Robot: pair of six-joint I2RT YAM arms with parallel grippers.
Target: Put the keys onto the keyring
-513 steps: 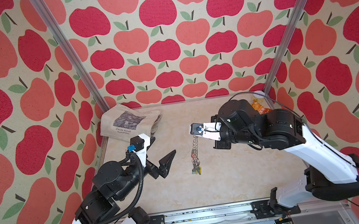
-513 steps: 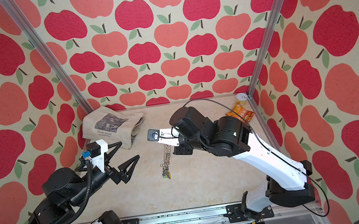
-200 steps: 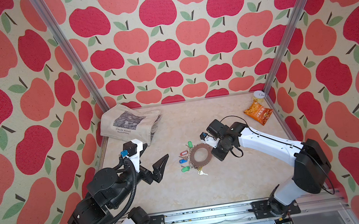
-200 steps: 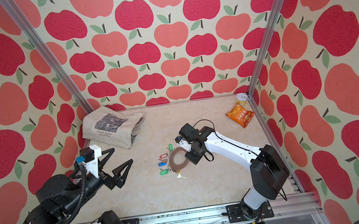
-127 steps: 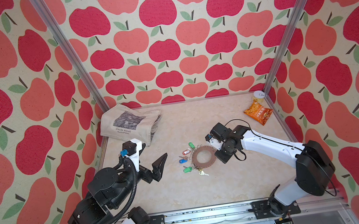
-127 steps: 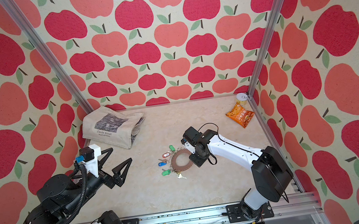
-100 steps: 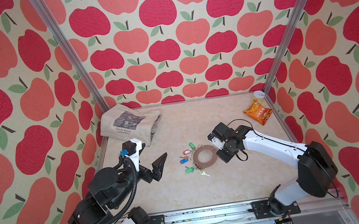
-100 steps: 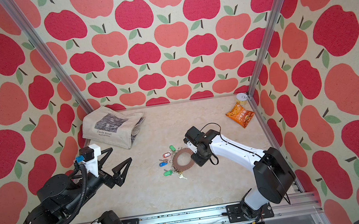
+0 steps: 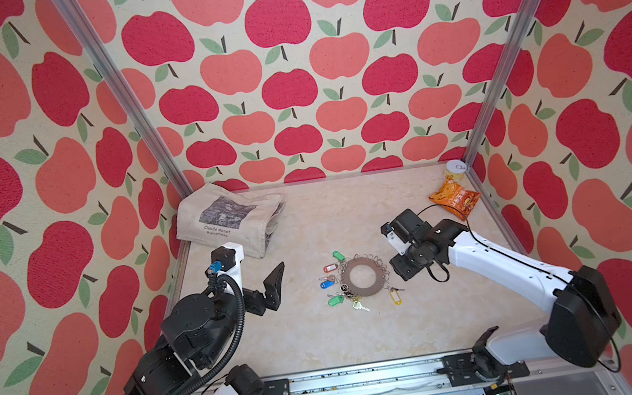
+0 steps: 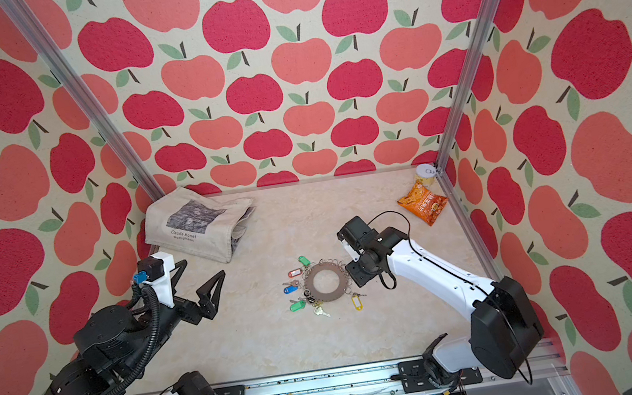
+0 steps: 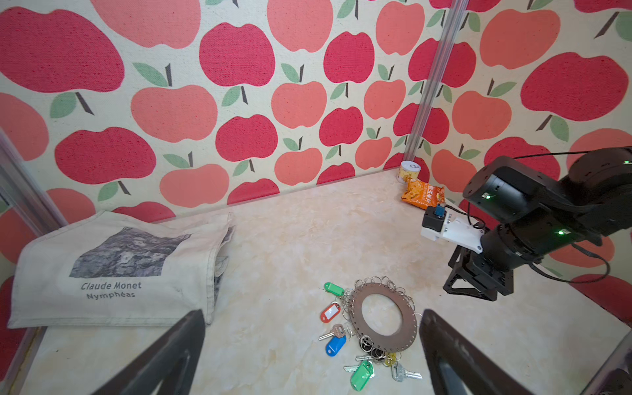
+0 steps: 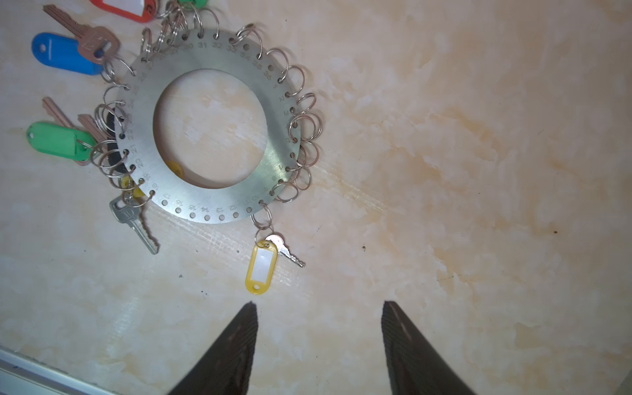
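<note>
The keyring [image 9: 346,280] [image 10: 310,285], a flat grey plate with a round hole and wire loops round its rim, lies flat mid-table. The keys hang from its loops and fan out on the table: yellow tag [image 12: 260,266], blue tag [image 12: 63,54], green tag [image 12: 56,140], a bare silver key [image 12: 135,222], and a red tag [image 11: 330,312]. My right gripper [image 12: 318,304] [image 9: 402,268] is open and empty, just right of the ring and off it. My left gripper [image 10: 204,267] [image 11: 312,312] hangs wide open left of the ring, holding nothing.
A folded canvas bag [image 9: 229,219] with a printed picture lies at the back left. An orange snack packet [image 9: 455,200] and a small round tub [image 9: 456,168] sit in the back right corner. Apple-patterned walls close in three sides.
The right gripper carried the keyring down from mid-air, laid it flat on the table, then opened and drew back to the right. The left arm barely moved.
</note>
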